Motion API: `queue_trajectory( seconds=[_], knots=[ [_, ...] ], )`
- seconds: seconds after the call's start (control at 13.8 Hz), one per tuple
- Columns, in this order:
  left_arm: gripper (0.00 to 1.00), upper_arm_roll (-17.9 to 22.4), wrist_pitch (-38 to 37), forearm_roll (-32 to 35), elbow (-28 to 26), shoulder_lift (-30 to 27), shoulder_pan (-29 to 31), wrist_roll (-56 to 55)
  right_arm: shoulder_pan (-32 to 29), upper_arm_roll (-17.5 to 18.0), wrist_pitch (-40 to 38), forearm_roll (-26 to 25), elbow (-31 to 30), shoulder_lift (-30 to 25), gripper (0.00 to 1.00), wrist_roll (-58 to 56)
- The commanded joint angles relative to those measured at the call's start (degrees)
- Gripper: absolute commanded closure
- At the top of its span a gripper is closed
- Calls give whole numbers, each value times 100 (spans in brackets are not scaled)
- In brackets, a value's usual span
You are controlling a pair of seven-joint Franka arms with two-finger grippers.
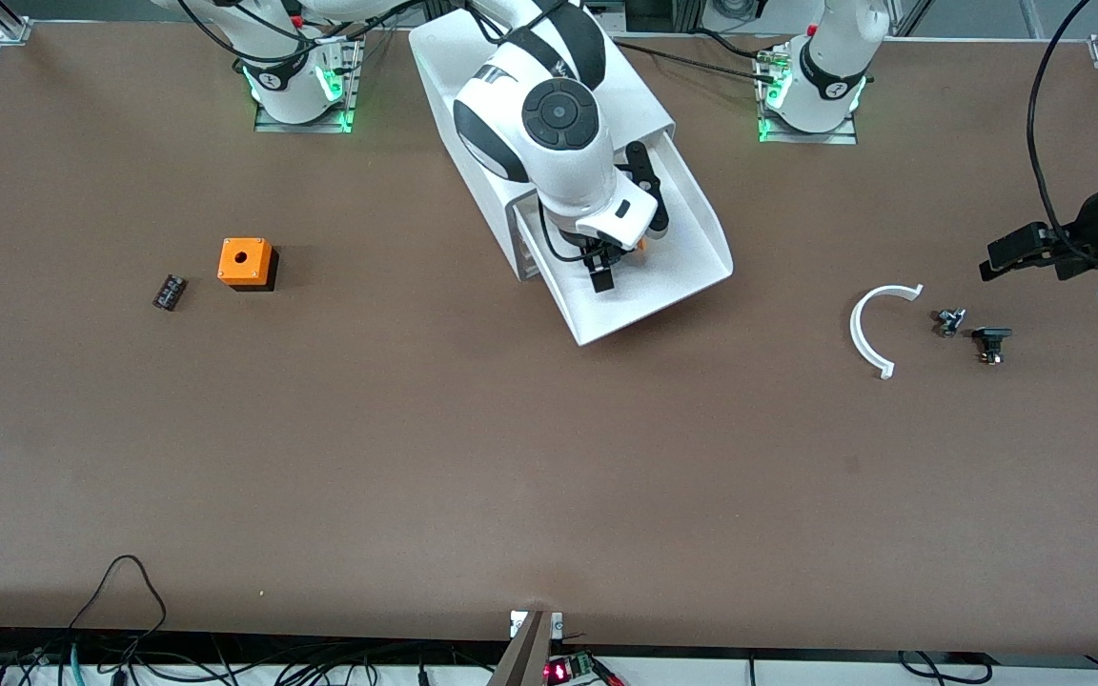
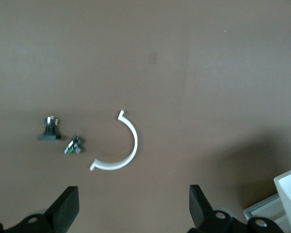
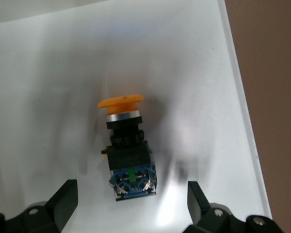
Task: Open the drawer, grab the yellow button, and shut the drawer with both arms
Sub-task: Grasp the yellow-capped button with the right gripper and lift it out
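Observation:
The drawer stands pulled out of the white cabinet toward the front camera. The button, with an orange mushroom cap, black body and blue base, lies on its side on the drawer floor. In the front view only a bit of its orange cap shows under the right arm. My right gripper hangs low over the drawer, open and empty, with the button's base just ahead of its fingertips. My left gripper is open and empty over the table at the left arm's end.
A white arc, also in the left wrist view, and two small dark parts lie near the left gripper. An orange cube with a hole and a black ribbed block lie toward the right arm's end.

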Motion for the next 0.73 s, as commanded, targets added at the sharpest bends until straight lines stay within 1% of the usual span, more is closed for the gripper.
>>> queue_trajectory(
  seconds=[0.0,0.15,0.22,0.36,0.44,0.58,0.65],
  knots=[
    [0,-47,-312,187,90,-73,-61,-621,133,-60,-62,-65,204,168,0,-37],
    [0,-117,-357,213,91,-169,-87,-859,151,-60,-53,-65,204,185,0,-19],
    [0,-196,-348,283,91,-187,-78,-912,168,-69,-53,-74,204,194,5,-28],
    [0,-258,-339,363,99,-283,-87,-1026,177,-60,-71,-161,204,186,25,-28],
    [0,-258,-339,345,99,-293,-87,-1018,203,-60,-79,-179,204,185,32,-19],
    [0,-249,-304,301,108,-302,-87,-1018,221,-60,-79,-188,204,194,41,16],
    [0,-249,-304,293,108,-302,-87,-1018,247,-60,-79,-188,204,194,50,16]
  ],
)
